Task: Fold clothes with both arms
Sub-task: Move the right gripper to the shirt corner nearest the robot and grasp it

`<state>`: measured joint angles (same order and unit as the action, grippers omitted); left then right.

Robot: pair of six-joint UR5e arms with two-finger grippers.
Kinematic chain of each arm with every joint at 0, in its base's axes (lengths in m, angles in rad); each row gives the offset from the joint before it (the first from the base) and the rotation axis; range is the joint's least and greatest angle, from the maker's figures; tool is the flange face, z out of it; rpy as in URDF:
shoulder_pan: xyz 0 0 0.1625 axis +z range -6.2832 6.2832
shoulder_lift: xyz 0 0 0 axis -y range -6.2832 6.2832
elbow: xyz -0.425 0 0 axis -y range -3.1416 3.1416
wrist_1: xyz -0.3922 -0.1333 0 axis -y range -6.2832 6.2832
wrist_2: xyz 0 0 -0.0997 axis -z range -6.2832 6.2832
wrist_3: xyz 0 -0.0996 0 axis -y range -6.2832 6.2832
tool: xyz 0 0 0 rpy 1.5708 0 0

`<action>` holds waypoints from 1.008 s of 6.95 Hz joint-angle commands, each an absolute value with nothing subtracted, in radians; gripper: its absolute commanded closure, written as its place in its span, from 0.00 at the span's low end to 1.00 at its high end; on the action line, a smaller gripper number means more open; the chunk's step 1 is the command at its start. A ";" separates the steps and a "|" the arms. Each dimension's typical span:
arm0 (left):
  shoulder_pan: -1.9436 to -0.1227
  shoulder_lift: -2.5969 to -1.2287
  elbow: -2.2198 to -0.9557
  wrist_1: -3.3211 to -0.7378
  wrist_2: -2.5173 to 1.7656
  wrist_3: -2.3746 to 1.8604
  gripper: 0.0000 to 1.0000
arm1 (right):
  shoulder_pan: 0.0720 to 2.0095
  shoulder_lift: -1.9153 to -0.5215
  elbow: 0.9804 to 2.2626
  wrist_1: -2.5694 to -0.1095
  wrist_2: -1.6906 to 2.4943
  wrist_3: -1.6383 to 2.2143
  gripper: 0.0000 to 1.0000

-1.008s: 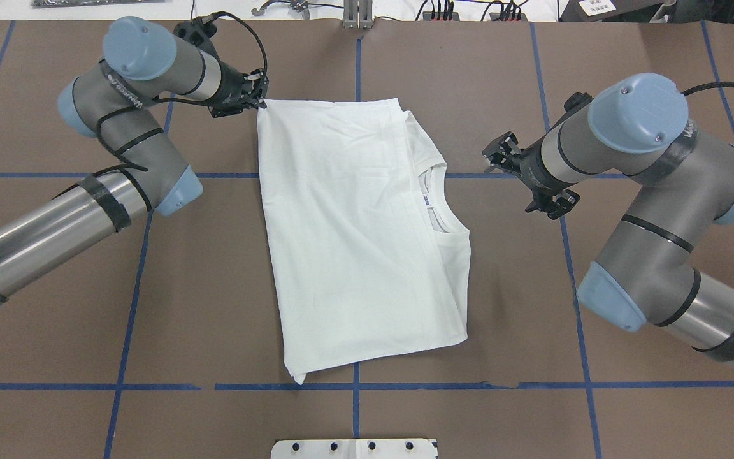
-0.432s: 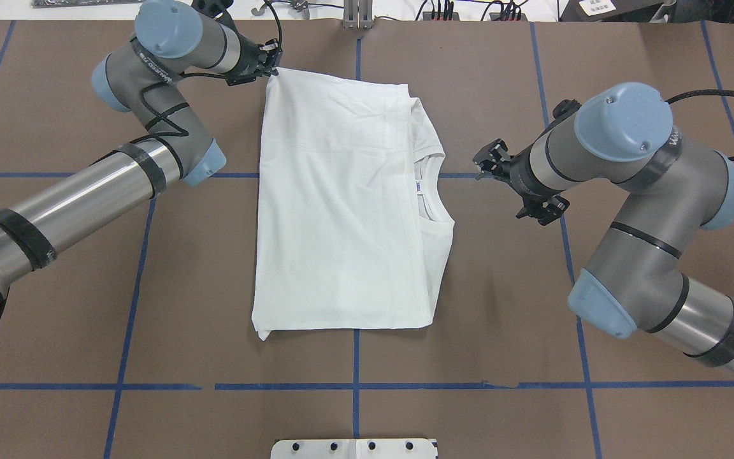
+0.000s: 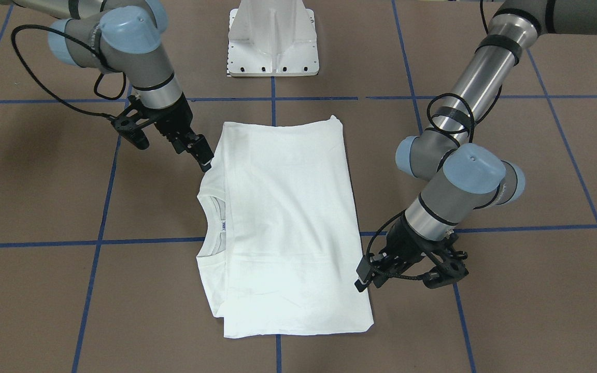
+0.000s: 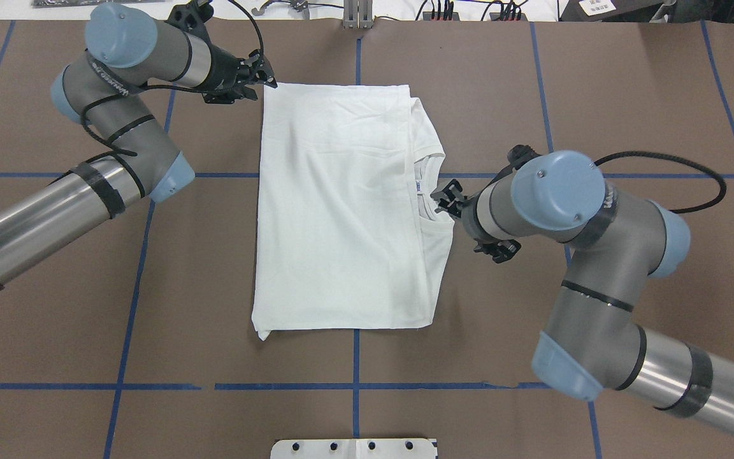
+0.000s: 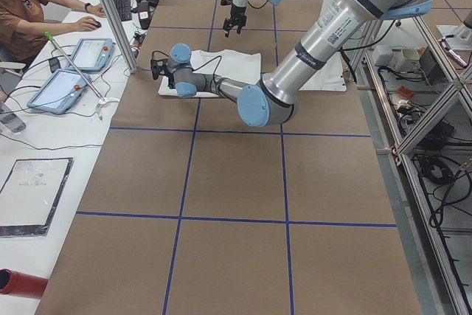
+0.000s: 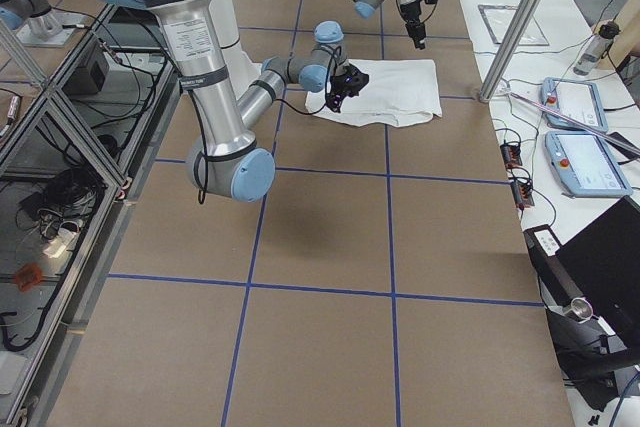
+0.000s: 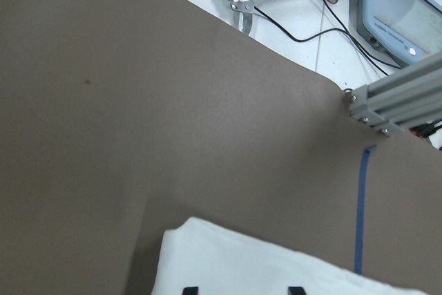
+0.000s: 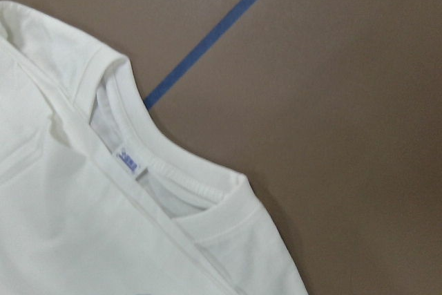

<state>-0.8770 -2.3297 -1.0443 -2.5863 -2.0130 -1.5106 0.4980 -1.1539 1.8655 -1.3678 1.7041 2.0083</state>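
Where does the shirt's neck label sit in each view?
Front-facing: neck label, left of centre.
Overhead: neck label, right of centre.
Exterior left: too small to tell.
Exterior right: too small to tell.
Left wrist: not in it.
Right wrist: neck label, left of centre.
Shared landmark: ribbed collar beside it.

A white shirt (image 4: pixel 341 210) lies folded into a tall rectangle in the middle of the brown worktop (image 4: pixel 118 306). Its collar (image 4: pixel 436 191) is on its right edge, with a small label (image 4: pixel 419 186) inside. The left gripper (image 4: pixel 264 75) sits at the shirt's far left corner, jaws apart, not visibly pinching the cloth. The right gripper (image 4: pixel 446 199) hovers at the collar; whether its jaws are parted cannot be told.
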 commanded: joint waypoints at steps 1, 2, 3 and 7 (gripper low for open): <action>-0.879 -2.269 -1.140 -2.557 -2.043 -1.511 0.46 | 0.362 -1.141 1.867 -1.379 1.586 2.071 0.00; -0.879 -2.266 -1.144 -2.556 -2.043 -1.511 0.46 | 0.330 -1.152 1.864 -1.379 1.568 2.074 0.00; -0.880 -2.264 -1.144 -2.559 -2.043 -1.511 0.46 | 0.287 -1.150 1.849 -1.409 1.527 2.074 0.00; -0.879 -2.244 -1.167 -2.557 -2.043 -1.513 0.44 | 0.275 -1.149 1.839 -1.434 1.519 2.074 0.23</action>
<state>-0.8796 -2.2471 -1.1635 -2.5583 -2.0433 -1.5125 0.2766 -1.1490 1.8419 -1.4329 1.5196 2.0739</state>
